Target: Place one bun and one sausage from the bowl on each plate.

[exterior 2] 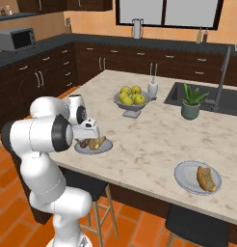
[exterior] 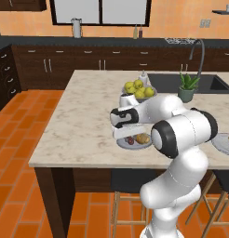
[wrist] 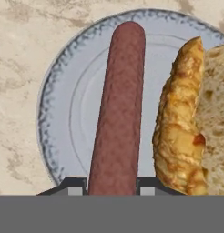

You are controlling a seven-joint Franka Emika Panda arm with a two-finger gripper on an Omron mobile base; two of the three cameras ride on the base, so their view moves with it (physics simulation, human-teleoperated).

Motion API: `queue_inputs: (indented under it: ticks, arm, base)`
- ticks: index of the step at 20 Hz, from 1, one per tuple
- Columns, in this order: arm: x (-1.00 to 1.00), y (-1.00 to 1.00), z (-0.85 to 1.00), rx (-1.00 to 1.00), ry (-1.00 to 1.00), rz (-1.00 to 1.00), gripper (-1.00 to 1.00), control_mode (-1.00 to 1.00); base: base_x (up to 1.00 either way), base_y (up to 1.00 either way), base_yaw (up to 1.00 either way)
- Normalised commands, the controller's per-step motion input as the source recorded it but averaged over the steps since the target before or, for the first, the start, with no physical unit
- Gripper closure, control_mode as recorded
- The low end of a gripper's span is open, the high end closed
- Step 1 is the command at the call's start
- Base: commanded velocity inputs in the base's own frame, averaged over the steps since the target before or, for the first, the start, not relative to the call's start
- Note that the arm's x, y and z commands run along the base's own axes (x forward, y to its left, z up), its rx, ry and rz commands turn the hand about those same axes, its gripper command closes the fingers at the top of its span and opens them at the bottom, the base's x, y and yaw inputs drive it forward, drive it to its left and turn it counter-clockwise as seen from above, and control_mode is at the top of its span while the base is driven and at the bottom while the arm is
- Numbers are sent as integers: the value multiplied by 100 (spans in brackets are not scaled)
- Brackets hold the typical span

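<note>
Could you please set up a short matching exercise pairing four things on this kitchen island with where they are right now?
Things:
1. sausage
2. yellow fruit
3. potted plant
4. far plate

Places:
A. beside the sink
B. in the grey footed bowl
C. between the claw tips, over the near plate
D. on the island's right, holding a bun alone

Pairs: 1-C, 2-B, 3-A, 4-D

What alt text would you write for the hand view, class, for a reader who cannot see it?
A long reddish-brown sausage lies on a pale blue-grey plate, its near end between the two dark fingers, which stand close on either side of it. A golden-brown bun lies beside it on the plate, on a marbled beige counter.
</note>
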Motion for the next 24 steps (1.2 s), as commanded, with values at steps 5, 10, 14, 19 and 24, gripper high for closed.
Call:
queue_inputs:
  ticks: [5,10,14,19,24]
  arm:
    - [-4,0,-8,0,0,-1,-100,-100]
    - [-2,-2,0,0,0,-3,-100,-100]
    - [-26,0,33,4,-10,0,-100,-100]
    - [-56,-14,100,9,-17,0,-100,-100]
    - [-90,-48,100,3,-12,-1,-100,-100]
  base:
    - [0,0,0]
    - [0,0,0]
    - [0,0,0]
    - [0,0,0]
    - [0,0,0]
